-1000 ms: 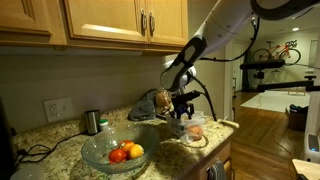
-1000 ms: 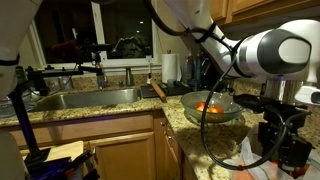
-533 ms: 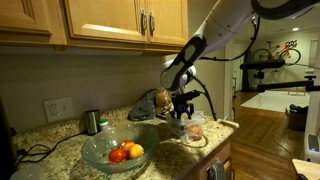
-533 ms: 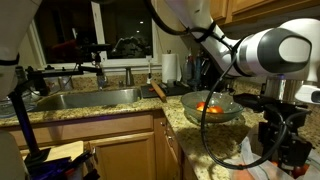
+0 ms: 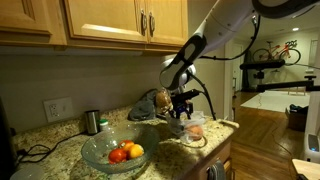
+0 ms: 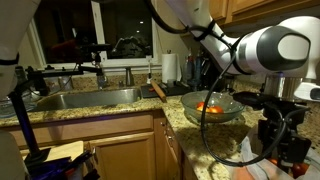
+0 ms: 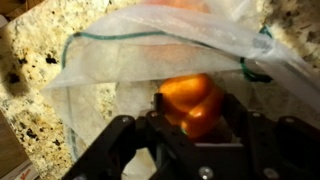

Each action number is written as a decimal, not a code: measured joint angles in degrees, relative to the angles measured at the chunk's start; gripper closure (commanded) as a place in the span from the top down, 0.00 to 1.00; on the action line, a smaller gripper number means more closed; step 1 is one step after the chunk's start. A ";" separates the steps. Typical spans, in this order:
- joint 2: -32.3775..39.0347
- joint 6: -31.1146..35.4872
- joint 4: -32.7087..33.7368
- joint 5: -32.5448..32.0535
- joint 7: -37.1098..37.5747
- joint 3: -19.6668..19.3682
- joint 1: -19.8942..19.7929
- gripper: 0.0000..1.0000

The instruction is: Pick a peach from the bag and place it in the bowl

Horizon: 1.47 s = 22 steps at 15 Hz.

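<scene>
The peach (image 7: 190, 103) is seen inside the open mouth of the bag (image 7: 130, 70), which lies on the counter (image 7: 30, 60). The jaws are clamped on its sides, evidently for lift-out. The bowl (image 5: 100, 155) is set nearby, awaiting transfer.

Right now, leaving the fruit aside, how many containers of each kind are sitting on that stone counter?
Glass bowl: 1
Steel cup: 1
Bag: 1
Small bottle: 1
Total: 4
</scene>
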 measured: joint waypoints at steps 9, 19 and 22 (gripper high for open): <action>-2.30 0.00 -0.11 -0.02 0.00 0.24 0.78 0.35; -7.35 1.56 -3.19 -2.28 0.00 1.02 3.67 0.35; -9.39 2.37 -4.82 -3.69 0.00 1.52 4.91 0.35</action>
